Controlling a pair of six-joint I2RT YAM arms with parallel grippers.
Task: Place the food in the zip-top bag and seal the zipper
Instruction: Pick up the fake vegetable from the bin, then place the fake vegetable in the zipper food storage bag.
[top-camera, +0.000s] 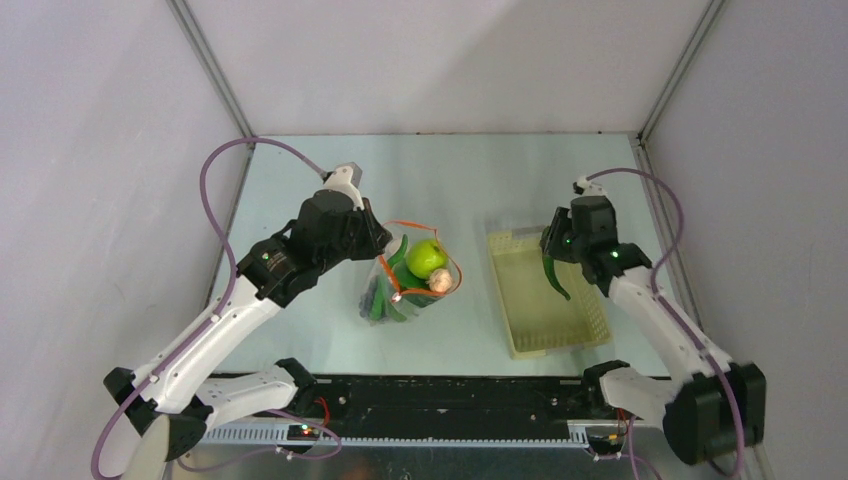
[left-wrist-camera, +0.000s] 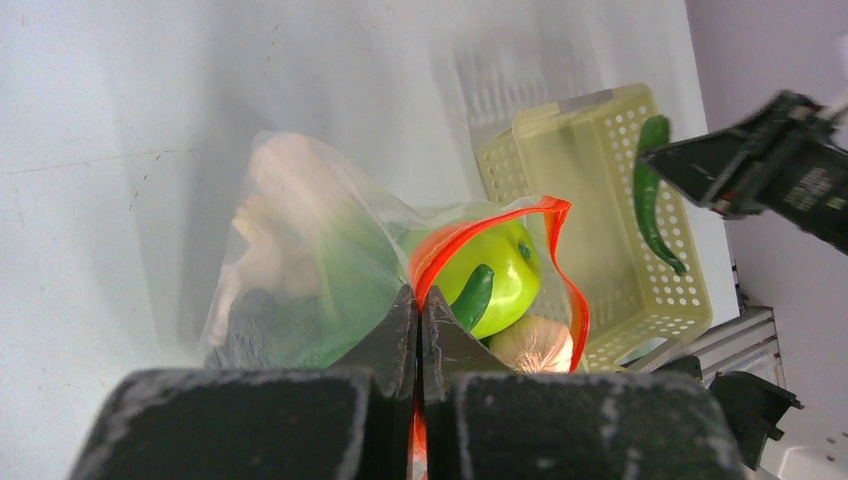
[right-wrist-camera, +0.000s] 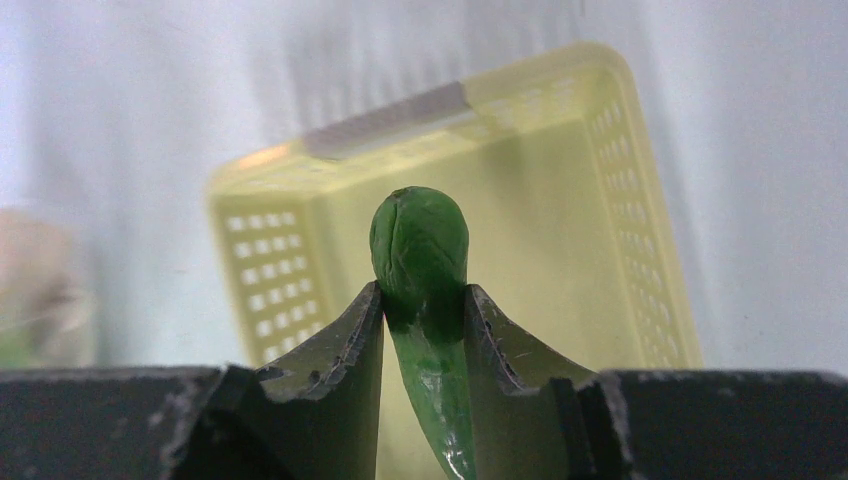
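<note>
The clear zip-top bag (top-camera: 392, 300) (left-wrist-camera: 330, 250) stands open on the table, its orange-red zipper (top-camera: 410, 224) (left-wrist-camera: 556, 215) looped wide. Inside it are a green apple (top-camera: 427, 257) (left-wrist-camera: 500, 275), a whitish garlic bulb, a green pepper (left-wrist-camera: 473, 295), pale bok choy stalks (left-wrist-camera: 270, 225) and a dark clump of grapes (left-wrist-camera: 250, 325). My left gripper (top-camera: 384, 245) (left-wrist-camera: 420, 300) is shut on the bag's zipper edge. Above the basket, my right gripper (top-camera: 552, 252) (right-wrist-camera: 422, 300) is shut on a long green pepper (top-camera: 558, 280) (left-wrist-camera: 648, 190) (right-wrist-camera: 420, 245) that hangs point down.
A pale yellow perforated basket (top-camera: 545, 345) (left-wrist-camera: 590, 105) (right-wrist-camera: 400, 120) sits right of the bag, under the right gripper, with nothing showing inside it. Grey walls close in the table on the left, right and back.
</note>
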